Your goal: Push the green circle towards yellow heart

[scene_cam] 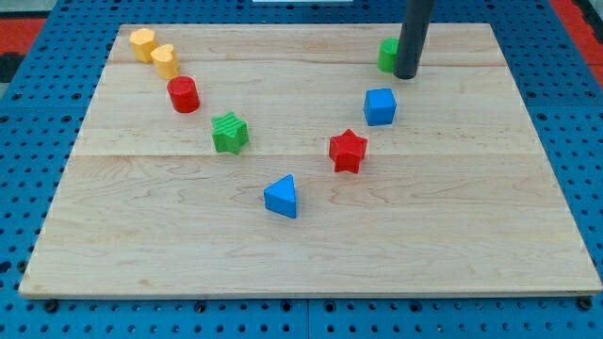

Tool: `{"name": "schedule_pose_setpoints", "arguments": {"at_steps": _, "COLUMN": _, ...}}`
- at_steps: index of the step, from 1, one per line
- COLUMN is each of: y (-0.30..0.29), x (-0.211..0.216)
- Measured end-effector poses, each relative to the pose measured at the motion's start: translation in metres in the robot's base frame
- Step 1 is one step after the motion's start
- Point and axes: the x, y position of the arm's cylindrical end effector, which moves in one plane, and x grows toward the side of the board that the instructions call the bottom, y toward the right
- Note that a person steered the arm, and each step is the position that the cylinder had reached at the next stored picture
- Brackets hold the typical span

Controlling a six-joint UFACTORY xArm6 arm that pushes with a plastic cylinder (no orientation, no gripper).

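Green circle (387,54): located near the view's top, right of centre, on the wooden counter (311,254). Only its left portion shows, a bright green rounded side; the rest is hidden behind the dark rod. My tip (406,74) sits against its right edge. The tool is a plain rod with no jaws to spread or press. Two yellow blocks lie at the top left, touching; which is the heart cannot be told: yellow block (142,43), second yellow block (165,60). Blue cube (380,106) lies just below the tip.

Probably a robotics lab, blue perforated pegboard bench (28,141), wooden board (311,254), small coloured blocks (348,151)
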Motion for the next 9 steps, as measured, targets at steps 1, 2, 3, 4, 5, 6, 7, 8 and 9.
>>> {"name": "schedule_pose_setpoints", "arguments": {"at_steps": 1, "y": 0.044, "x": -0.017}}
{"name": "schedule_pose_setpoints", "arguments": {"at_steps": 2, "y": 0.055, "x": -0.051}}
{"name": "schedule_pose_setpoints", "arguments": {"at_steps": 3, "y": 0.006, "x": -0.072}}
{"name": "schedule_pose_setpoints", "arguments": {"at_steps": 4, "y": -0.021, "x": -0.068}}
{"name": "schedule_pose_setpoints", "arguments": {"at_steps": 5, "y": -0.031, "x": -0.067}}
{"name": "schedule_pose_setpoints", "arguments": {"at_steps": 6, "y": -0.031, "x": -0.067}}
{"name": "schedule_pose_setpoints", "arguments": {"at_steps": 7, "y": -0.031, "x": -0.067}}
{"name": "schedule_pose_setpoints", "arguments": {"at_steps": 8, "y": 0.01, "x": -0.067}}
{"name": "schedule_pose_setpoints", "arguments": {"at_steps": 9, "y": -0.017, "x": -0.015}}
